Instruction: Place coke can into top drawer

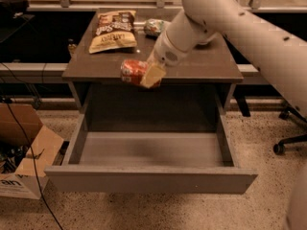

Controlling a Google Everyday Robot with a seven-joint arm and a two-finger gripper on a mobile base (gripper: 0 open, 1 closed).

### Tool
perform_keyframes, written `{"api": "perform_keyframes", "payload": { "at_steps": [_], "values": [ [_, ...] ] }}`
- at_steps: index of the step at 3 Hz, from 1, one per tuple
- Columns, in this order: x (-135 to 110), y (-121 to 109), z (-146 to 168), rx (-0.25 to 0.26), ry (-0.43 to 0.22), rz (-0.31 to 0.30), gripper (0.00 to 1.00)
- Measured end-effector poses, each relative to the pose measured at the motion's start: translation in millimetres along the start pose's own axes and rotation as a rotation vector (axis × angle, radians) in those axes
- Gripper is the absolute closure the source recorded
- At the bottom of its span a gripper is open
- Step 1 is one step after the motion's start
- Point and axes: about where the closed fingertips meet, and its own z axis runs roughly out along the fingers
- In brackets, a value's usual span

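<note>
The coke can, red with white markings, lies on its side in my gripper, held at the front edge of the cabinet top, just above the open drawer. The gripper's pale fingers are shut on the can's right end. The top drawer is pulled fully out below, wide, grey and empty inside. My white arm comes down from the upper right.
A chip bag and a green-and-silver can lie at the back of the cabinet top. A cardboard box and cables sit on the floor at left. A chair base stands at right.
</note>
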Motion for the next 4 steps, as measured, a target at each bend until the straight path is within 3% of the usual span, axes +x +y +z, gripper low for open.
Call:
{"api": "perform_keyframes", "payload": {
  "at_steps": [1, 2, 3, 4],
  "values": [
    [27.0, 47.8, 20.7, -0.05, -0.009, 0.104, 1.0],
    [72.0, 103.3, 78.7, -0.166, 0.064, 0.235, 0.98],
    [94.4, 120.4, 112.5, -0.188, 0.097, 0.306, 0.75],
    [118.6, 118.6, 136.0, -0.154, 0.095, 0.399, 0.52]
  ]
}}
